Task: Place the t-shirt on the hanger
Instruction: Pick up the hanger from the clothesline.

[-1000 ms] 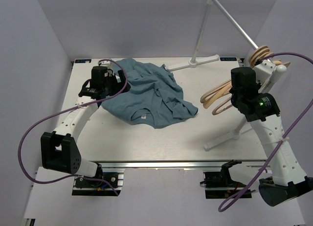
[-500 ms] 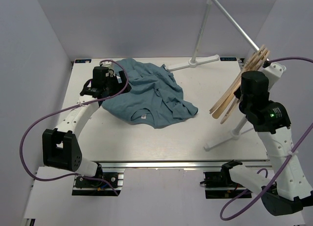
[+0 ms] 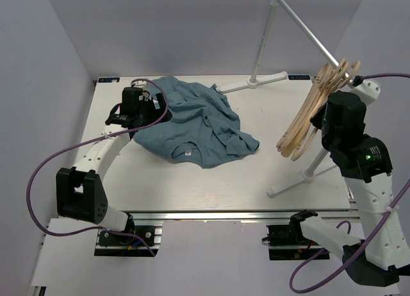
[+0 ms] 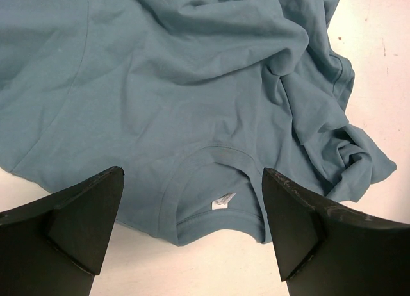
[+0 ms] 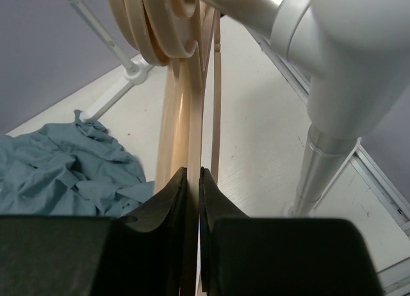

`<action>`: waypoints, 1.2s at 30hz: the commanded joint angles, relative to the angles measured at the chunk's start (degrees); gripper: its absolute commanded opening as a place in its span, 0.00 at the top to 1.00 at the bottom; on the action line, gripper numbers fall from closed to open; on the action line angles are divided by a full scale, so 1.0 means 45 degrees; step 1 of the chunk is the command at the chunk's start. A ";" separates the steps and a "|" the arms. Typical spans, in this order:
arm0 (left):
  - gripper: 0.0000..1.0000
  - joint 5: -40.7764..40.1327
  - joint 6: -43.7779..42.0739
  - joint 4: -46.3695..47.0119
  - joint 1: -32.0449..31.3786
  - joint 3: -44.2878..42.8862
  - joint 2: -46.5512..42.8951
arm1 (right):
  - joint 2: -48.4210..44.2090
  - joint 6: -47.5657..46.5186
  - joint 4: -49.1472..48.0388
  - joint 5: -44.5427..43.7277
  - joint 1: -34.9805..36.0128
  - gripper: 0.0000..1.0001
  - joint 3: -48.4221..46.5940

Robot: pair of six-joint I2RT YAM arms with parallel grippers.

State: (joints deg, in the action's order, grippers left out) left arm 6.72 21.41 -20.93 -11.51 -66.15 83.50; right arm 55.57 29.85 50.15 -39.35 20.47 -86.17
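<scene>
Pale table (image 3: 192, 187), lilac walls on three sides; both arm bases bolted at the near edge. Purple cables (image 3: 391, 75) loop off each arm

Near right: the right arm rises steeply at the table's right edge. Its right gripper (image 5: 193, 180) is clenched on the hanger (image 5: 192, 116), fingers pinched tight on the thin wooden edge, no gap showing. Hanger hangs slanted in a bundle with other hangers (image 5: 165, 129) alike. Low ends point toward table centre; hooks are bunched up at the slanted rod of the white stand (image 3: 266, 36). One stand foot (image 3: 288, 185) rests on the table just below the bundle

Mid left: t-shirt (image 3: 192, 123) lies crumpled on the table, left of centre, well apart from the hanger. Collar faces the near edge, white neck label (image 4: 223, 200) showing inside it. Right side is bunched in folds, one corner of cloth poking out toward the right

The left gripper (image 4: 192, 180) is released, fingers (image 4: 83, 222) spread wide, over the t-shirt's left part; the wrist view frames the collar between them. The tips don't touch cloth

Far: another stand foot (image 3: 256, 83) sits at the far edge, just beside the t-shirt's far corner, pole rising out of view
</scene>
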 commanded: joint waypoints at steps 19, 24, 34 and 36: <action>0.02 0.0518 -0.0090 0.0451 0.0018 -0.0241 0.0369 | -0.2054 -0.0030 0.1511 0.3311 -0.0037 1.00 -0.0422; 0.02 0.0519 -0.0129 0.0471 0.0018 -0.0125 0.0506 | -0.2368 -0.0227 0.2154 0.3901 -0.0017 1.00 -0.0636; 0.02 0.0244 -0.0129 0.0295 0.0018 -0.0144 0.0643 | -0.3071 0.0652 0.4145 0.3491 -0.0018 1.00 0.0632; 0.02 0.0362 -0.0129 0.0392 0.0018 -0.0105 0.0643 | -0.3343 0.0867 0.4401 0.3511 -0.0037 1.00 0.0964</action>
State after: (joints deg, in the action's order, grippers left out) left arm 7.79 21.41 -20.08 -11.51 -66.15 86.80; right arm 41.95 31.59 67.72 -24.47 20.32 -83.31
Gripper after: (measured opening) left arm 0.982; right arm 0.133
